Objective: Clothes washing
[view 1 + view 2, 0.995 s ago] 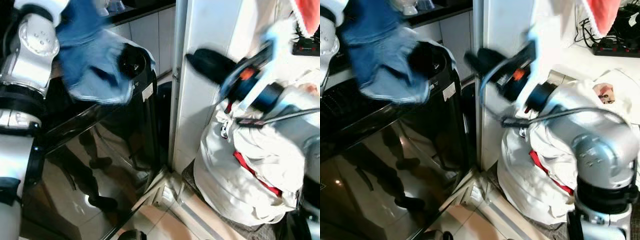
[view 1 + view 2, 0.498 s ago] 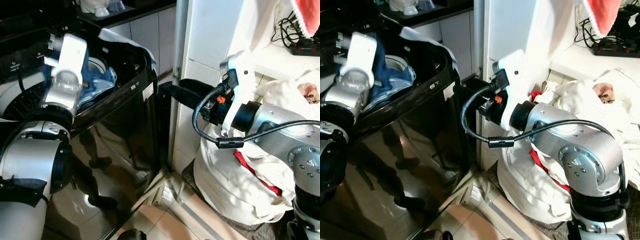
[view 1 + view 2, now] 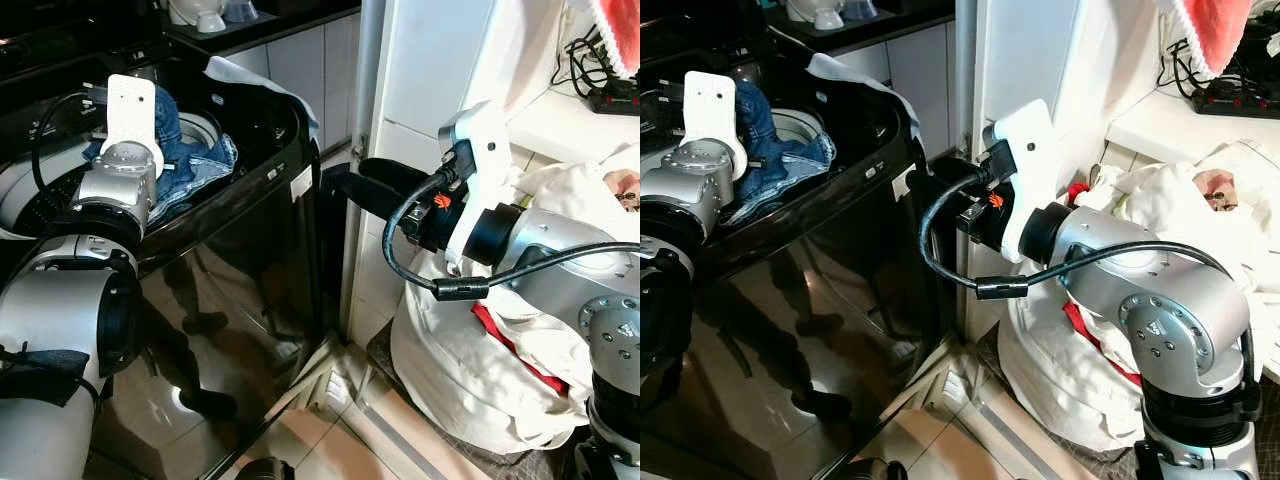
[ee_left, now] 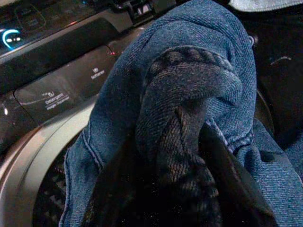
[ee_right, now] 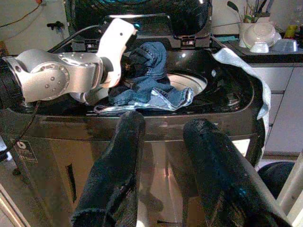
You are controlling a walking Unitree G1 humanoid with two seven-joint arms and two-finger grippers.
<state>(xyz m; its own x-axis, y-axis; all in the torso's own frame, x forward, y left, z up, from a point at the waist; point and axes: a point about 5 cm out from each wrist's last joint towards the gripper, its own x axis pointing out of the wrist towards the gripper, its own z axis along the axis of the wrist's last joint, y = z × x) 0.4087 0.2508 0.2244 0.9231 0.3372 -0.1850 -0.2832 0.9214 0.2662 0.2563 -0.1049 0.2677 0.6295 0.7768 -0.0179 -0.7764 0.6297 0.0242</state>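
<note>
1. One pair of blue denim jeans (image 4: 189, 94), bunched over the drum mouth of one black top-loading washing machine (image 3: 230, 260).
2. Left gripper (image 4: 175, 189) clenched on the jeans.
3. Right gripper (image 5: 165, 165), fingers parted, holds nothing beside the machine.

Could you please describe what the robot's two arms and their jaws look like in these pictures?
Both arms are silver, rounded metal segments with black joints. Each wrist carries a flat white plastic plate. The right arm has a black cable looping under its wrist and a small orange mark beside the plate. The left arm has a thinner black cable by its plate. Each gripper, right and left, has two long black jaws.
</note>
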